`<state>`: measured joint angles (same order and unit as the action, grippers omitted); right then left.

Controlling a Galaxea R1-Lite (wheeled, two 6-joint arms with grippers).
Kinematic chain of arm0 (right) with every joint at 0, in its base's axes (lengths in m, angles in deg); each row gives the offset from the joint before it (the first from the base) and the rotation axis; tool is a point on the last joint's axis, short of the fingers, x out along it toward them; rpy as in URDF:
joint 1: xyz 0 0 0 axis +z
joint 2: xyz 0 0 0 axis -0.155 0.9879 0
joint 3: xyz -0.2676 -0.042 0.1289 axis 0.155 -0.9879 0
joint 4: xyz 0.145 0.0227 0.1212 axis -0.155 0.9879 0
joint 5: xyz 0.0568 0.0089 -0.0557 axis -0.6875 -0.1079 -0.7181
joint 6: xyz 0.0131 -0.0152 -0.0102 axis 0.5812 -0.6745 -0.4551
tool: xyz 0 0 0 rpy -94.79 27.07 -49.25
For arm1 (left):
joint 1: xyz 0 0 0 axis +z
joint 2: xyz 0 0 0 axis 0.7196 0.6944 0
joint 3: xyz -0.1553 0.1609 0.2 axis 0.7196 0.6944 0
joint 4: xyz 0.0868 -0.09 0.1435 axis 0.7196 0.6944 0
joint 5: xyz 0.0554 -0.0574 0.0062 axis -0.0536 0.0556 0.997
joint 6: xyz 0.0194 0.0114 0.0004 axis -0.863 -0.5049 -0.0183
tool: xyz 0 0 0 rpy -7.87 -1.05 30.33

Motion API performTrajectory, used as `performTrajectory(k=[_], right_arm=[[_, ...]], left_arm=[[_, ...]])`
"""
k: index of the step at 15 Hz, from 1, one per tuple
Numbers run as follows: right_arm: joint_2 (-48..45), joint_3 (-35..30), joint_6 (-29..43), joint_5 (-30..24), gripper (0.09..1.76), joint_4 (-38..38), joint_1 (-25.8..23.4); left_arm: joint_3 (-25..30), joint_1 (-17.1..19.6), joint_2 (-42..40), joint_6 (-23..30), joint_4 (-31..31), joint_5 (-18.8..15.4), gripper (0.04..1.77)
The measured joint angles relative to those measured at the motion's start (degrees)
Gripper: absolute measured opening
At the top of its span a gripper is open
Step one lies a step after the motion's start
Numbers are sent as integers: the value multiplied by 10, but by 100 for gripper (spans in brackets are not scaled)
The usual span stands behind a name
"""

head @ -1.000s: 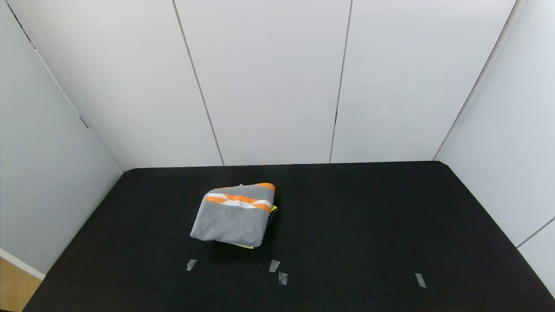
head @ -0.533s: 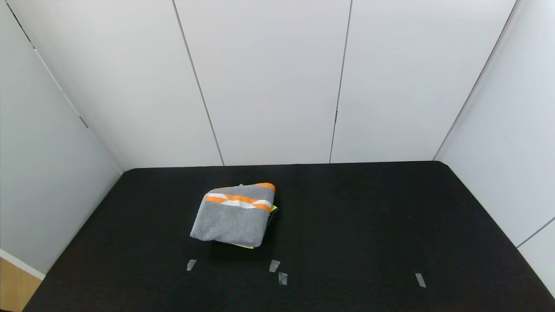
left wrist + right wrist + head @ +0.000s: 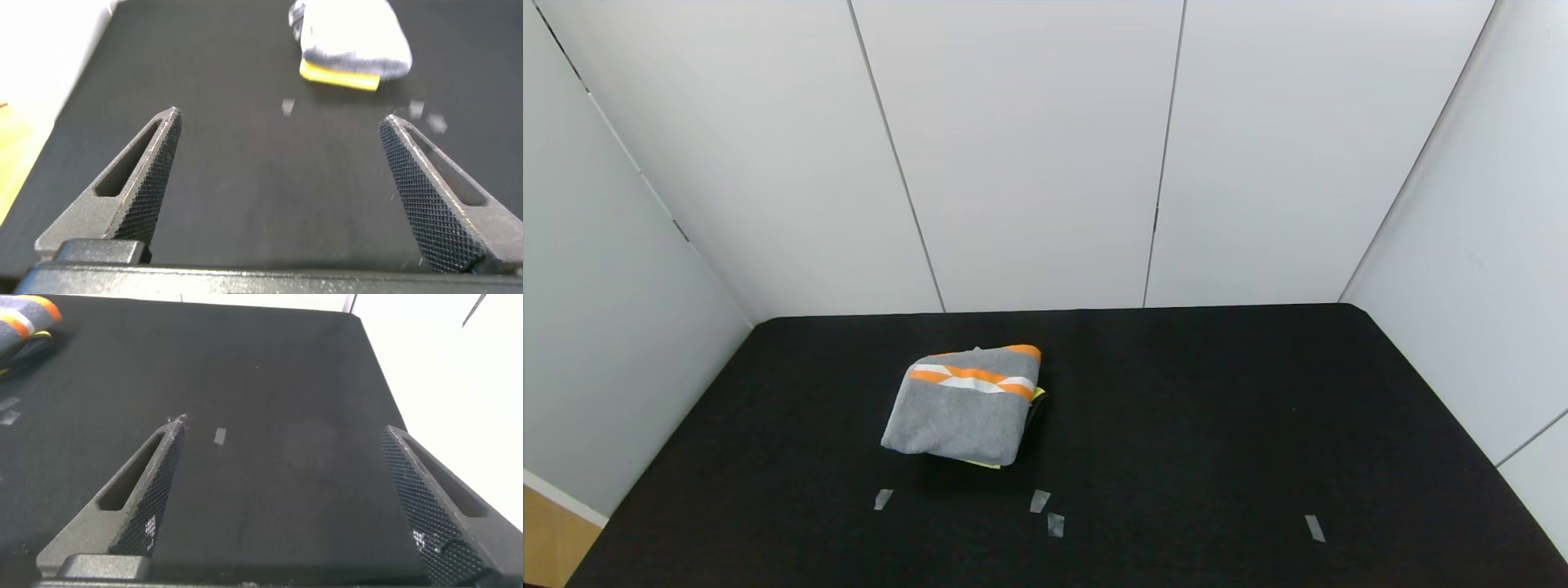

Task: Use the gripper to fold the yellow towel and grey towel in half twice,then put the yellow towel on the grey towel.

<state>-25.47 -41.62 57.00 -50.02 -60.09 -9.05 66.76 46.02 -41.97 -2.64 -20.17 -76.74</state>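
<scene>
The grey towel lies folded into a thick bundle on the black table, left of centre, its orange-and-white band on the far side. The yellow towel is under it; only thin yellow slivers peek out at the near and right edges. In the left wrist view the grey towel and the yellow edge sit well ahead of my left gripper, which is open and empty. My right gripper is open and empty too, over bare table, with the grey towel far off to the side. Neither arm shows in the head view.
The black table is walled by white panels at the back and both sides. Small grey tape marks lie near the front, one more at the right. The table's front left corner meets a wooden floor.
</scene>
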Motion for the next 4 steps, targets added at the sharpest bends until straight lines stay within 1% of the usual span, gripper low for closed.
performTrajectory(k=[2, 4], right_arm=[[0, 0, 1, 0, 171, 0, 0], [0, 0, 2, 0, 171, 0, 0]], left_arm=[[5, 0, 0, 22, -10, 5, 172], [6, 0, 0, 28, -11, 6, 172]])
